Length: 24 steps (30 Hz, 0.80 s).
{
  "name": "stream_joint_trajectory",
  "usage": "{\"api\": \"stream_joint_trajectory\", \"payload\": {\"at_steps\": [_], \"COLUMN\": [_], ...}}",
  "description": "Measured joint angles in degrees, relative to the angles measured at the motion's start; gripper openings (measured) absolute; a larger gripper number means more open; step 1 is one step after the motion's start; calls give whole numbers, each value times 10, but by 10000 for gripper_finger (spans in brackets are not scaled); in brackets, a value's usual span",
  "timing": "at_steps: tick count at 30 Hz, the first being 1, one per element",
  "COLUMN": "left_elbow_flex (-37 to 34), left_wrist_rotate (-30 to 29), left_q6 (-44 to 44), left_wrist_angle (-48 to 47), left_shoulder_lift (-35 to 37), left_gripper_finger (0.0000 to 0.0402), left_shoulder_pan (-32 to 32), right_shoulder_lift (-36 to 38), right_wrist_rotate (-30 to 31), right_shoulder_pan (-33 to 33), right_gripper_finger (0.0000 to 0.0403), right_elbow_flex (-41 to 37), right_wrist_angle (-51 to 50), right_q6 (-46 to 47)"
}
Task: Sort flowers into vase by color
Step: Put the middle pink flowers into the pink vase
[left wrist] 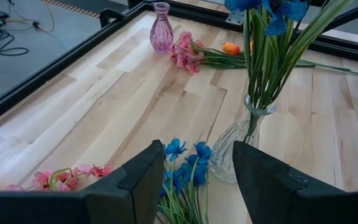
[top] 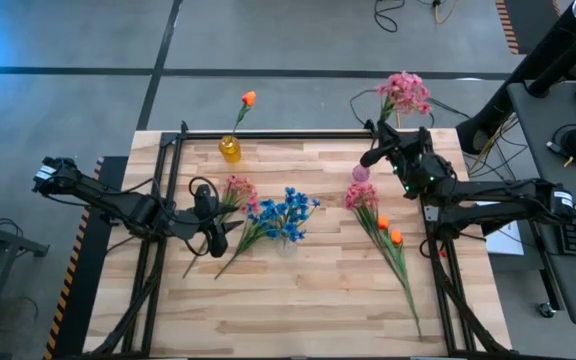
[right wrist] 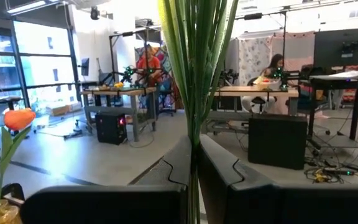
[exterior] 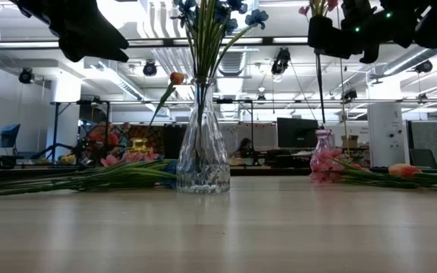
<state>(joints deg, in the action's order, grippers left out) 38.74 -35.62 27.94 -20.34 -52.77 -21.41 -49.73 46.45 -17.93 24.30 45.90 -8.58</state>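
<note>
Holding a pink blossom spray (top: 404, 93) by its green stalks, I have my right gripper (right wrist: 194, 163) pressed together on the bundle, the blossoms hanging past the table's far edge while the small pink vase (top: 360, 173) stands on the table just beside my wrist. The risk I judge from here is missing that narrow neck: the stalk ends are hidden below my fingers, so they could catch the rim and tip the vase, or splay and slide through my pinch. More pink and orange flowers (top: 386, 232) lie on the wood near the vase, and a low sweep could drag them. My right arm reaches in from the right, raised above the table's far right corner. My left gripper (left wrist: 194, 171) hovers with fingers spread, holding nothing, above the loose blue flowers (left wrist: 184, 167) just beside the clear glass vase (left wrist: 236, 149) of blue stems; an orange bud already stands in the yellow vase (top: 230, 149).
</note>
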Motion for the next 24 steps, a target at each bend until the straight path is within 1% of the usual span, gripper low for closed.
{"api": "stream_joint_trajectory", "payload": {"at_steps": [4, 12, 24], "left_elbow_flex": [0, 0, 0], "left_wrist_rotate": [0, 0, 0], "left_q6": [0, 0, 0], "left_wrist_angle": [0, 2, -2], "left_shoulder_lift": [0, 0, 0], "left_gripper_finger": [175, 175, 175], "left_shoulder_pan": [0, 0, 0], "right_shoulder_lift": [-12, -39, -53], "right_wrist_rotate": [-1, -1, 1], "right_shoulder_pan": [0, 0, 0], "right_gripper_finger": [13, 13, 13], "right_elbow_flex": [-6, -9, -9], "right_wrist_angle": [6, 54, 54], "right_q6": [0, -12, -15]}}
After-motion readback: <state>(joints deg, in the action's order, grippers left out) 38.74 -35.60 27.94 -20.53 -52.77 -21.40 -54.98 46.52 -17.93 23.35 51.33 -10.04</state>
